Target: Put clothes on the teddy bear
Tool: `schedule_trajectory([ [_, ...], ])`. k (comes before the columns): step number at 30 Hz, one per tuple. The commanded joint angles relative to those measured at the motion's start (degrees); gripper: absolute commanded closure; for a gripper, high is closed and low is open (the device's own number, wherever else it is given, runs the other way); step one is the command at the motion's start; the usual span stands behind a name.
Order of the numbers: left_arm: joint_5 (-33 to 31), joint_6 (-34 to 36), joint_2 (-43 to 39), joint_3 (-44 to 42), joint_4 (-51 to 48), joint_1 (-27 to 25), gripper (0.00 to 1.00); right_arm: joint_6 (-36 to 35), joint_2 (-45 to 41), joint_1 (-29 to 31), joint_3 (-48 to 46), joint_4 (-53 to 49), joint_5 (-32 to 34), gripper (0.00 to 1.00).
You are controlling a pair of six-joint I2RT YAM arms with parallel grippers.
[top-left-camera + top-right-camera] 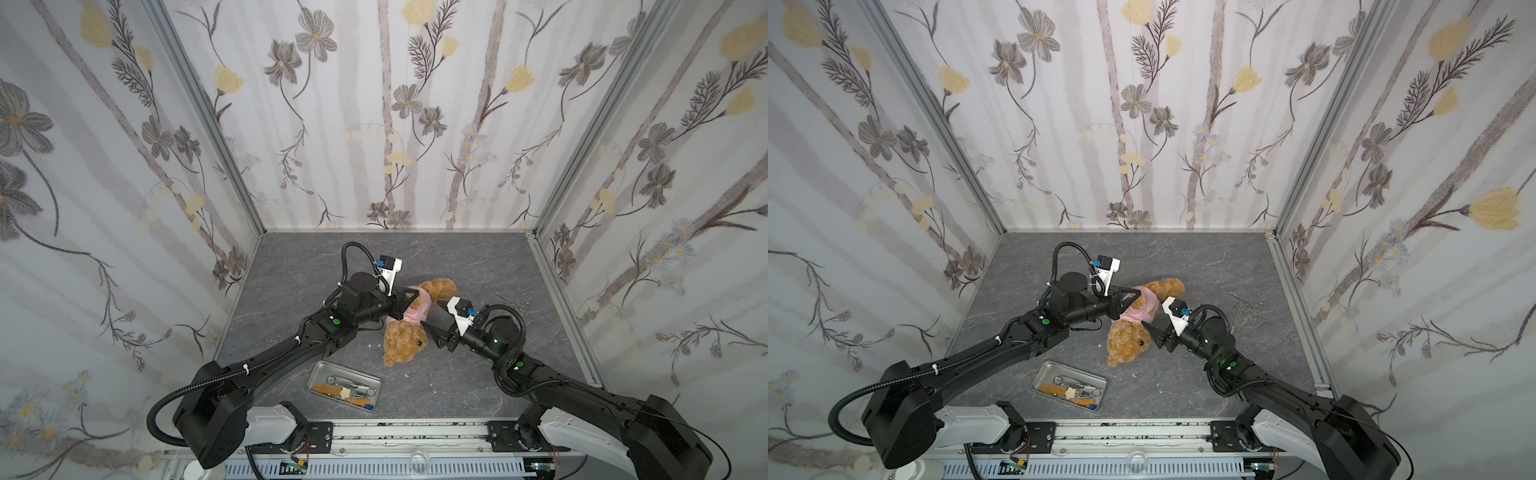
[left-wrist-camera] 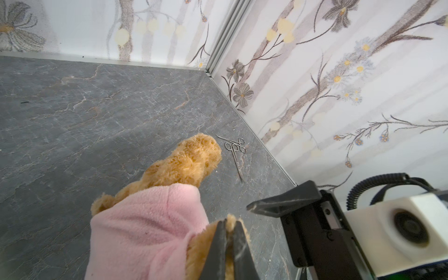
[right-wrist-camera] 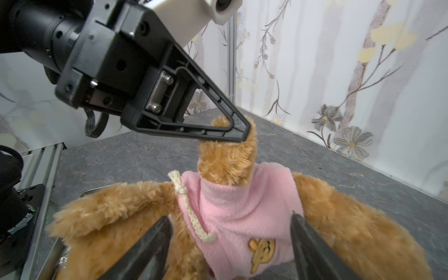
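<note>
Since teddy bear (image 1: 405, 338) is soft, light, shaggy plush held up over mid-surface (image 1: 457, 270) in pink shirt (image 2: 145, 230), hold limbs firmly, not loose fur. Now left gripper (image 2: 228, 225) pinching paw beyond sleeve; right gripper (image 3: 230, 218) spread, straddling torso.

teddy bear (image 1: 401, 340): golden-brown | shirt (image 1: 419, 308): pink | table (image 1: 457, 266): grey marbled | walls (image 1: 374, 104): floral

both black robot arms reach toward the middle; the black left hand (image 2: 230, 224) is pinched closed, the black right hand (image 1: 436, 316) gapes wide.
</note>
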Motion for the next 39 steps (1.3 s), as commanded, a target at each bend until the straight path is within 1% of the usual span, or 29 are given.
schedule_trajectory([
  [1, 2.9, 0.8, 1.2, 1.7, 4.1, 0.0, 1.0, 0.3, -4.4, -1.8, -0.6, -8.2, 5.8, 0.2],
  [3, 3.8, 2.2, 2.0, 2.2, 4.1, 0.0, 1.0, 2.0, -6.5, -3.7, -0.5, -10.6, 8.4, 0.19],
  [7, 5.9, 6.2, 5.0, 4.0, 4.1, 0.1, 1.0, 6.0, -8.7, -7.6, 0.0, -13.3, 9.9, 0.18],
  [11, 8.1, 11.3, 7.5, 6.1, 4.0, 0.6, 1.0, 9.2, -9.0, -10.0, 1.5, -16.1, 11.8, 0.18],
  [13, 5.8, 15.6, 8.6, 7.9, 2.4, 1.0, 1.0, 10.7, -9.0, -11.0, 2.2, -17.4, 13.3, 0.18],
  [15, 2.3, 21.9, 9.7, 10.9, -1.6, 1.7, 1.0, 11.7, -8.9, -11.6, 2.7, -18.3, 14.3, 0.18],
  [17, -2.7, 29.0, 11.0, 13.7, -6.1, 2.0, 1.0, 12.5, -9.1, -12.0, 3.1, -19.3, 15.0, 0.18],
  [19, -6.3, 34.8, 11.6, 14.8, -7.9, 2.1, 1.0, 12.9, -9.2, -12.2, 3.3, -20.1, 15.7, 0.18],
  [20, -6.6, 37.7, 11.6, 14.8, -8.3, 2.1, 1.0, 13.0, -9.3, -12.4, 3.3, -20.4, 16.1, 0.18],
  [21, -5.6, 39.9, 11.6, 14.4, -8.4, 2.1, 1.0, 13.2, -9.4, -12.5, 3.2, -20.5, 16.4, 0.18],
  [23, -1.2, 43.5, 11.9, 12.8, -8.5, 1.9, 0.99, 13.4, -9.6, -13.0, 3.1, -20.9, 17.0, 0.18],
  [26, 4.1, 44.1, 13.0, 10.4, -8.4, 0.9, 0.91, 13.9, -9.5, -13.7, 3.0, -21.1, 17.6, 0.18],
  [28, 5.6, 44.2, 13.6, 8.6, -8.4, -1.1, 0.87, 14.3, -9.4, -14.3, 3.0, -21.3, 17.8, 0.18],
  [30, 5.6, 43.7, 14.0, 6.9, -8.2, -3.9, 0.82, 14.4, -9.0, -14.8, 3.1, -21.6, 17.8, 0.17],
  [34, 4.5, 40.5, 14.4, 2.4, -7.6, -9.1, 0.69, 14.8, -8.2, -15.6, 3.1, -21.8, 17.4, 0.17],
  [37, 5.0, 36.7, 13.2, 1.0, -6.9, -11.6, 0.57, 15.1, -7.4, -15.8, 2.9, -21.1, 16.3, 0.18],
  [39, 4.9, 33.3, 10.6, 0.8, -6.5, -12.3, 0.52, 15.1, -6.4, -15.8, 2.9, -20.1, 14.7, 0.18],
])
